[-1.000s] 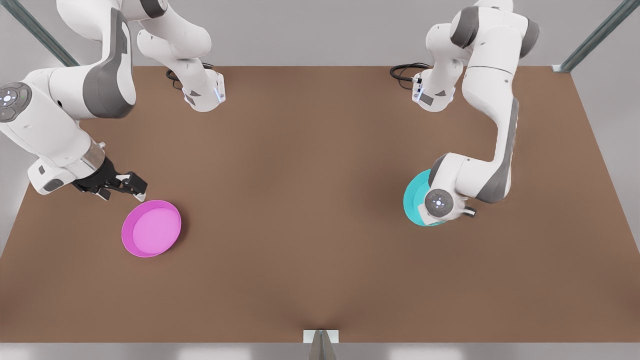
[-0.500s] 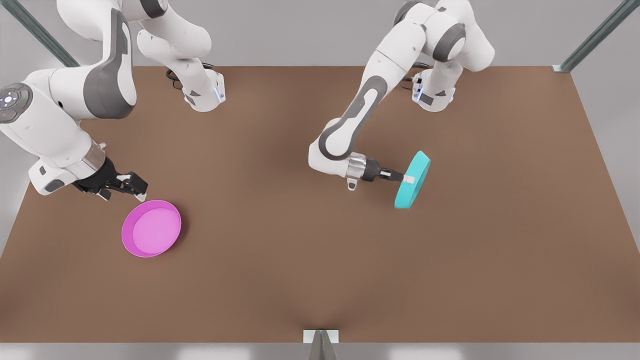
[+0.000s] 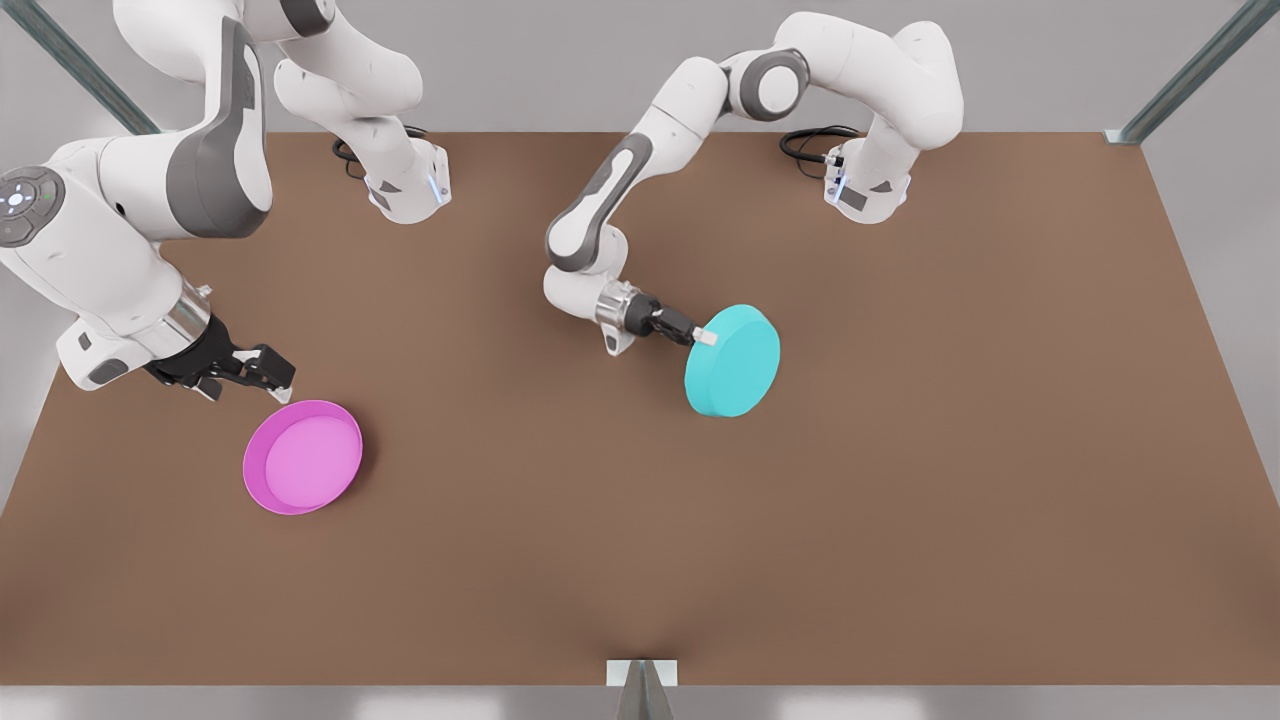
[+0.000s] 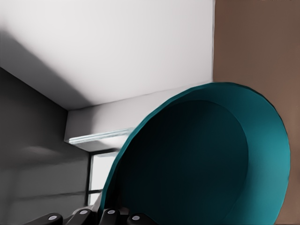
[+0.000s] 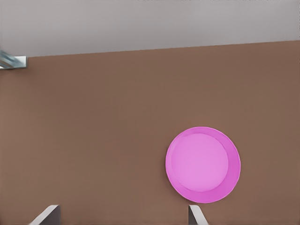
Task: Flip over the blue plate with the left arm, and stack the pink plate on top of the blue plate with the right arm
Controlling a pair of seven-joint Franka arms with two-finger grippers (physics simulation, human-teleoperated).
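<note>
Left fingers (image 3: 703,338) gripping blue plate (image 3: 733,361), rim hiding fingertips

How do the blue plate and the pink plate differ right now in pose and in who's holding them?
The blue plate shows its flat underside, gripped at the rim by the left gripper; the pink plate lies open side up on the table, ungripped. The open right gripper hovers beside the pink plate. Both are round and look the same size.
</note>
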